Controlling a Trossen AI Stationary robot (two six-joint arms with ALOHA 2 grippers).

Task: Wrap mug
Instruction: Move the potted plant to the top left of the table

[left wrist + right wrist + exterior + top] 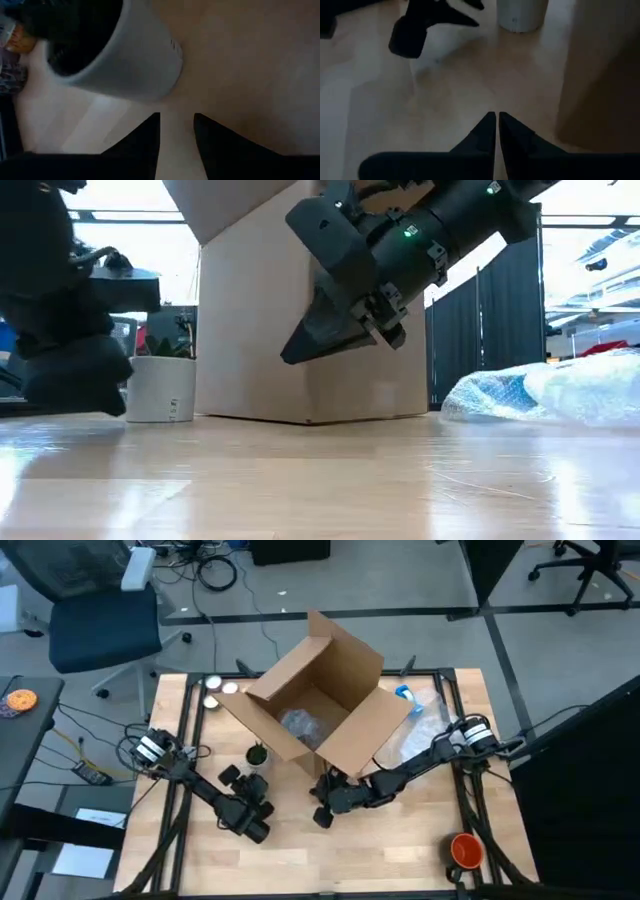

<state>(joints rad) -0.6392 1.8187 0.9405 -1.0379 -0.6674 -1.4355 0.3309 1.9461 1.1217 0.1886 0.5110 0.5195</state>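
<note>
The white plant pot sits upright on the tabletop [400, 850], right beside the cardboard box [315, 705], unwrapped. The left pincer [247, 780] is just short of the plant pot, fingers a narrow gap apart and empty. The right pincer [322, 816] hangs near the box's front corner, fingers pressed together, holding nothing. The risk I see: the bubble wrap [425, 730] lies on the right side of the box, and 2 arms crowding that corner could bump the plant pot over or shove the box.

Even overhead light in the high view; bright windows [130, 240] backlight the low view, with glare on the tabletop [320, 480]; both wrist views are dim and blurred.
</note>
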